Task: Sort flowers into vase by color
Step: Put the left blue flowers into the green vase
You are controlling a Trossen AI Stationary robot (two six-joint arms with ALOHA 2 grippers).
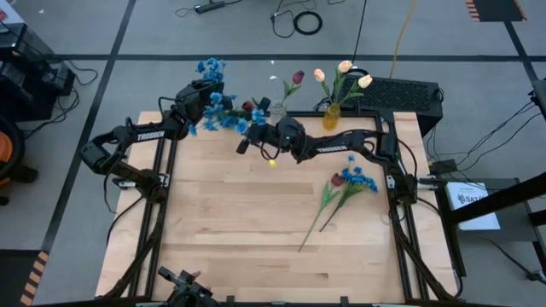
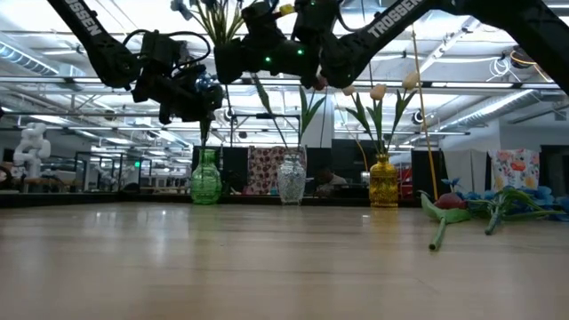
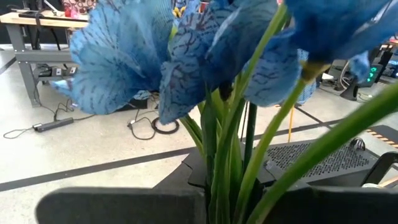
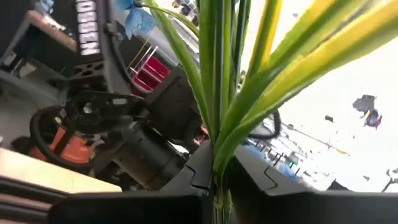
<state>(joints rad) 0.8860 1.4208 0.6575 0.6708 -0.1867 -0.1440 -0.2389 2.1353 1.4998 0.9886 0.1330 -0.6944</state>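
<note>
My left gripper is at the table's far left and is shut on a bunch of blue flowers, whose blossoms rise above it, over the green vase. My right gripper, just to its right, is shut on a second blue bunch. Its green stems run up past the fingers. A clear vase holds a dark red tulip. A yellow vase holds cream tulips. My left gripper pinches the blue bunch's green stems between its two fingers, below the blossoms. The fingers come level from the table's left and lie across the stems. The bunch stands upright, and a stem reaches down toward the green vase's mouth. My right gripper pinches the second bunch's stems between its two fingers, several stems and leaves together. The fingers lie across the stems and come from the table's right, slanting a little upward. The bunch is lifted clear of the table.
More blue flowers and a red tulip lie on the table's right part, their stems pointing toward the near edge. The three vases stand in a row along the far edge. The two grippers are close together above the far left.
</note>
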